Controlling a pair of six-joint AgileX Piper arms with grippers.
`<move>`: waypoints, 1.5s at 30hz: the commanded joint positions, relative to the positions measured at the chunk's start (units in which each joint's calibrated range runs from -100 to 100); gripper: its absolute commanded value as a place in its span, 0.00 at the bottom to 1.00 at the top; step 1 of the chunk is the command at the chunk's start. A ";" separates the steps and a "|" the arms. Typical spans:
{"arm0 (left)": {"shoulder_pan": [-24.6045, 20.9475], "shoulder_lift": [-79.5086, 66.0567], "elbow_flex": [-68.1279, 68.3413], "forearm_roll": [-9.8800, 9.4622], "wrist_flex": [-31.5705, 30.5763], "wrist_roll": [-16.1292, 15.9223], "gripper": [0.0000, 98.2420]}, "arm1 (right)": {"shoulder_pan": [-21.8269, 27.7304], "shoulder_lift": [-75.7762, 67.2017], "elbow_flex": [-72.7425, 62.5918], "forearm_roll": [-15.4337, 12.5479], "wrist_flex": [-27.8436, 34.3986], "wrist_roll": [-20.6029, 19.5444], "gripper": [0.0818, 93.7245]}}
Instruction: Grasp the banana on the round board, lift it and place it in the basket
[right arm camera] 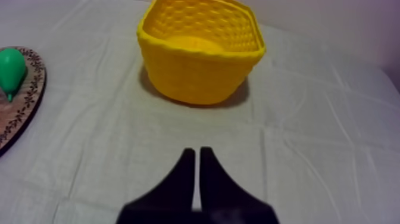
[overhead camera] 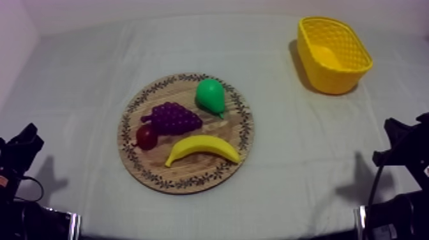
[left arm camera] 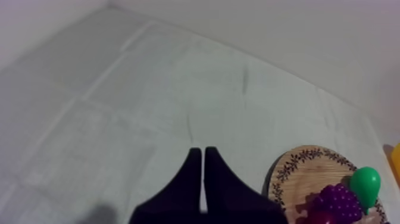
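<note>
While both arms sit low at their own sides of the surface (overhead camera: 287, 166), nothing on it is in either arm's grasp. A grey-white cloth covers the surface from edge to edge.

The round wooden board (overhead camera: 191, 173) lies flat a little toward the left arm's side of the middle, its patterned rim fully exposed. The yellow basket (overhead camera: 319, 70) stands upright at the far right, mouth upward, well apart from the board.

Left claw (left arm camera: 199, 152): its two black fingers lie together as a narrow wedge with nothing between them, above bare cloth, near the board's rim. Right claw (right arm camera: 197, 152): fingers likewise pressed together on nothing, above bare cloth, pointing toward the basket and short of it.

The banana (overhead camera: 202, 148) lies flat on the near part of the board, arched with both ends toward the near rim; it has not been lifted. The bunch of grapes (overhead camera: 172, 117) lies just beyond it, near the board's middle. The pear (overhead camera: 210, 96) lies on the far part of the board, its narrow end toward the banana. The small red fruit (overhead camera: 146, 136) rests against the grapes on the left arm's side, close to the rim.
</note>
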State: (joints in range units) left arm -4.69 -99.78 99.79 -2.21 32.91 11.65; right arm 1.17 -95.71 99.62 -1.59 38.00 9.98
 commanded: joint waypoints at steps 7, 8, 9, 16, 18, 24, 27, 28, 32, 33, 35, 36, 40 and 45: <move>0.02 -0.05 -0.01 0.03 -0.01 0.00 0.00 | -0.02 0.04 0.05 0.00 0.06 0.01 0.01; 0.02 -0.05 -0.01 0.03 -0.01 0.00 0.00 | -0.02 0.04 0.05 0.00 0.06 0.01 0.01; 0.02 -0.05 -0.01 0.03 -0.01 0.00 0.00 | -0.02 0.04 0.05 0.00 0.06 0.01 0.01; 0.02 -0.05 -0.01 0.03 -0.01 0.00 0.00 | -0.02 0.04 0.05 0.00 0.06 0.01 0.01; 0.02 -0.05 -0.01 0.03 -0.01 0.00 0.00 | -0.02 0.04 0.05 0.00 0.06 0.01 0.01; 0.02 -0.05 -0.01 0.03 -0.01 0.00 0.00 | -0.02 0.04 0.05 0.00 0.06 0.01 0.01; 0.02 -0.05 -0.01 0.03 -0.01 0.00 0.00 | -0.05 0.04 0.05 0.03 0.06 -1.20 0.01; 0.02 -0.05 -0.01 0.03 -0.01 0.00 0.00 | -0.02 0.04 0.05 0.04 0.06 -1.73 0.01; 0.02 -0.05 -0.01 0.03 -0.01 0.00 0.00 | -0.11 0.04 0.05 0.05 0.06 -0.93 0.01; 0.02 -0.05 -0.01 0.03 -0.01 0.00 0.00 | -0.15 0.04 0.05 0.02 -0.03 -0.87 0.01; 0.02 -0.05 -0.01 0.03 -0.01 -0.02 0.00 | -0.07 0.04 0.10 0.00 -0.75 -0.40 0.01; 0.02 -0.05 -0.01 0.03 -0.01 -0.01 0.00 | 0.09 0.04 0.12 0.02 -1.08 -0.19 0.01; 0.02 -0.05 -0.01 0.03 -0.01 -0.02 0.00 | 0.16 0.76 -0.11 0.26 -0.81 1.02 0.01; 0.02 -0.05 -0.01 0.03 -0.01 -0.03 0.00 | -0.51 6.80 -5.31 -1.37 1.09 6.22 0.01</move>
State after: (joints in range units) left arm -4.69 -99.78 99.79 -2.21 32.91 11.61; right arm 0.96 -91.48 96.76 -2.42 38.50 13.64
